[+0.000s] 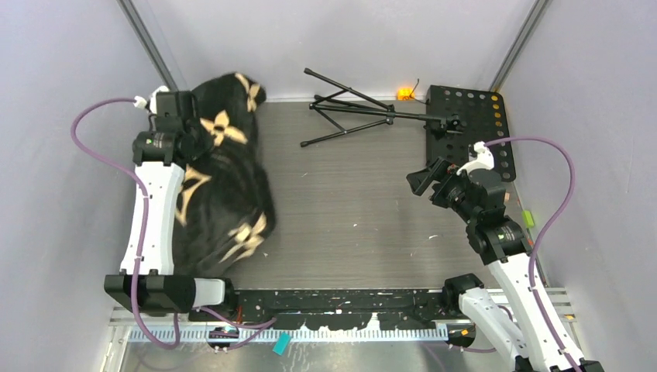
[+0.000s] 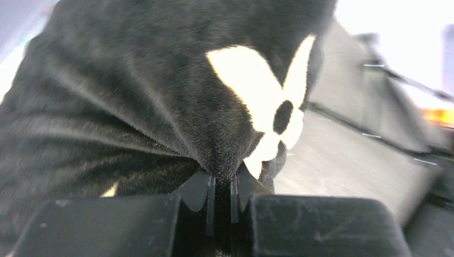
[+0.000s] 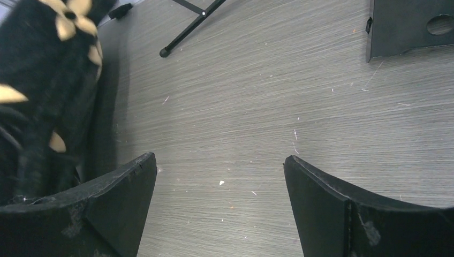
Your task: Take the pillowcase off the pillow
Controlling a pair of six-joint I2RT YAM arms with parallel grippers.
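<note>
status: early stage; removal not achieved.

1. the pillowcase [image 1: 225, 194] is held up by the left gripper over the left side of the table [image 1: 349, 225], running from the far-left corner toward the near edge. it forms 1 full, rounded mound.

2. the pillow is not visible in any view. no white fabric shows at either end of the mound. judging by the bulk, it sits wholly inside the cover.

3. the left gripper [image 2: 220, 184] is at the far end of the mound, clenched on a pinch of the black plush. the left wrist view shows the fabric gathered into a ridge between the 2 fingers, with a tan flower just beside the pinch.

4. the right gripper [image 3: 219, 160] is released, jaws wide apart over bare table near the right edge, well apart from the pillowcase and holding nothing.

5. a folded tripod [image 1: 349, 108] and a black perforated plate [image 1: 472, 124] lie along the far edge, apart from the work.

done: 1 grasp on the cover. left: find the opening, restrain the pillow, draw the cover off. the opening's position cannot be told.
</note>
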